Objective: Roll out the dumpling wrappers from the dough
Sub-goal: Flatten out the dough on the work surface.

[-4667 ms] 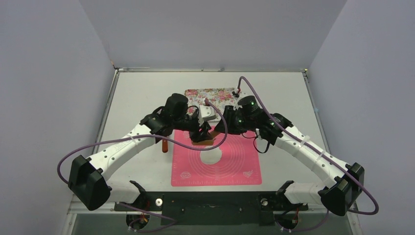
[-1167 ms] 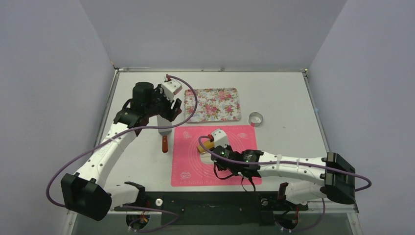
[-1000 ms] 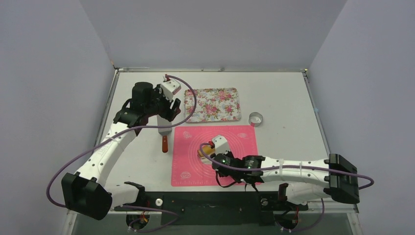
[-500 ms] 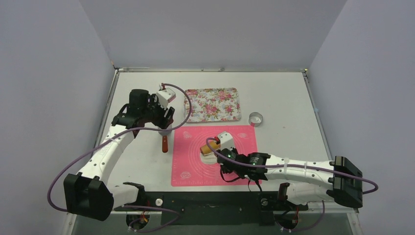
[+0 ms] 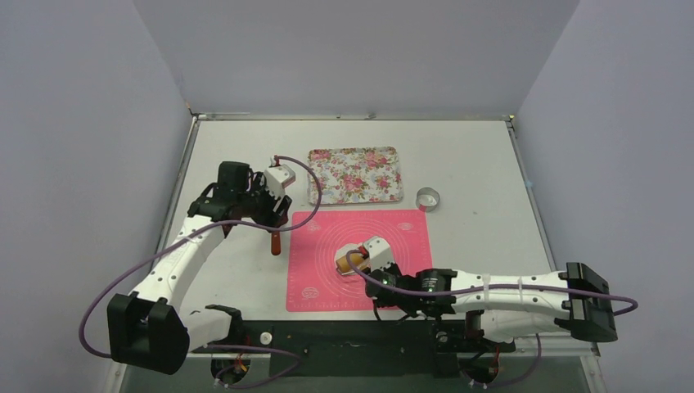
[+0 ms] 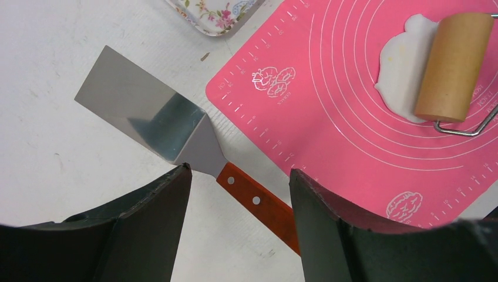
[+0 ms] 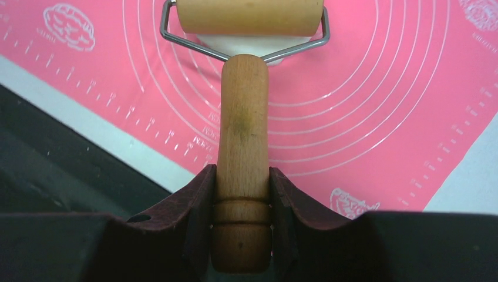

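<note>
The dough [image 6: 398,66] is a flattened white patch on the pink mat [image 5: 401,270], partly under a wooden roller [image 6: 452,64]. My right gripper [image 7: 242,176] is shut on the roller's wooden handle [image 7: 243,117], and the drum [image 7: 249,14] rests on the dough [image 7: 246,43]. The roller [image 5: 353,260] sits mid-mat. My left gripper [image 6: 238,170] stands open over a metal spatula [image 6: 141,111] with a red-brown handle [image 6: 258,202], left of the mat, touching nothing. In the top view, the left gripper [image 5: 274,217] hangs above the spatula [image 5: 276,243]. No dumpling wrappers are in view.
A floral tray [image 5: 356,174] lies beyond the mat. A metal ring cutter [image 5: 427,198] stands at the mat's far right corner. The table's near edge with its dark rail [image 7: 70,194] runs just behind the right gripper.
The right gripper has pulled the roller over the dough toward the near edge. The left arm has come from the middle to the left, over the spatula.
</note>
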Tool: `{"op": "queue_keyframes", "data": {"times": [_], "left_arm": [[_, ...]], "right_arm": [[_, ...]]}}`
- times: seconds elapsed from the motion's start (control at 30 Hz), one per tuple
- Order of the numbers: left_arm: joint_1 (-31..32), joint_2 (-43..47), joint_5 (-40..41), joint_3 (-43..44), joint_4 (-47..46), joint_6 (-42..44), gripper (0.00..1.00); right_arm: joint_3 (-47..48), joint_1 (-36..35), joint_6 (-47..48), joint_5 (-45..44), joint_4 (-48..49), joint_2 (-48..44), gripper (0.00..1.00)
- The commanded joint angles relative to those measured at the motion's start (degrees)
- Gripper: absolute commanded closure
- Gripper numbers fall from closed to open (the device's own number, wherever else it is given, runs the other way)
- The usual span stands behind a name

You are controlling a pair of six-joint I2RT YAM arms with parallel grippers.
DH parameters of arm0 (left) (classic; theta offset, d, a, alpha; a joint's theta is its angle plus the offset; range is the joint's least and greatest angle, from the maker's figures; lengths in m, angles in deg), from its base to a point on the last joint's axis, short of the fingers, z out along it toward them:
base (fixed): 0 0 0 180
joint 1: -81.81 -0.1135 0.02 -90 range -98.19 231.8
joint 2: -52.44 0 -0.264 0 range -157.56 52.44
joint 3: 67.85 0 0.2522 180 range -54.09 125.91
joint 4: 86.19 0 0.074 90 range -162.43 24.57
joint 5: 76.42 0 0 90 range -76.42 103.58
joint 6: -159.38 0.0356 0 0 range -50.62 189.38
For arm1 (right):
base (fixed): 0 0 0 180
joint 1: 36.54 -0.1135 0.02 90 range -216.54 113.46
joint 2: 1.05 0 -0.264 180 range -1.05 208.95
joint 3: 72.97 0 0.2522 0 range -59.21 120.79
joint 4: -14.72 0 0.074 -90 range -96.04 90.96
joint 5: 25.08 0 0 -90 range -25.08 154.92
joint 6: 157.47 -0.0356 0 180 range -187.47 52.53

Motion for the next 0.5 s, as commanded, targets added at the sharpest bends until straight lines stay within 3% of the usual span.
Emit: {"op": "queue_keyframes", "data": {"times": [0.0, 0.17, 0.33, 0.47], "left_arm": [[-0.4, 1.7, -2.5, 1.3, -0.6, 0.5, 0.4], [-0.7, 1.9, -2.6, 1.5, -0.3, 0.4, 0.39], [-1.2, 2.2, -2.2, 1.7, -0.2, 0.2, 0.4], [-1.5, 2.1, -1.8, 2.4, 0.0, 0.3, 0.4]], "right_arm": [[-0.4, -3.7, -6.9, -0.3, -5.2, -3.8, 1.0], [1.3, -1.2, -2.0, -1.2, -5.4, -2.1, 1.0], [2.1, 4.9, 5.1, 1.7, 2.4, 3.2, 1.0], [2.9, 5.2, 6.8, 3.1, 3.1, 5.0, 1.0]]}}
